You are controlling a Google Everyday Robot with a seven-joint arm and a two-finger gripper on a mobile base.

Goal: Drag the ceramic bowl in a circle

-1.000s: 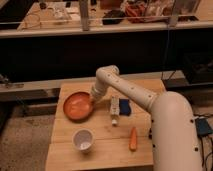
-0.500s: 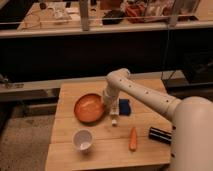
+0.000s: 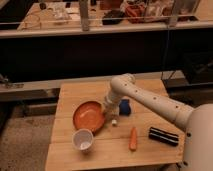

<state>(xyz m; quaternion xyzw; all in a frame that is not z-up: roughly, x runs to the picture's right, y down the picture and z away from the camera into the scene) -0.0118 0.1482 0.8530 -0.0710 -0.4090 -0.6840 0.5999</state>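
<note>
The ceramic bowl [image 3: 88, 115] is a wide, shallow orange-red bowl lying on the wooden table [image 3: 82, 91], left of the middle. My gripper [image 3: 106, 113] hangs down from the white arm [image 3: 150, 102] and sits at the bowl's right rim. The bowl's near edge lies close to a small white cup [image 3: 83, 139].
A blue object [image 3: 124, 106] lies just right of the gripper. An orange carrot [image 3: 133, 138] and a black oblong object [image 3: 163, 136] lie near the table's front right. A dark counter with a railing runs behind the table.
The bowl and the gripper have shifted toward the table's front, closer to the white cup. The view has not shifted between frames.
</note>
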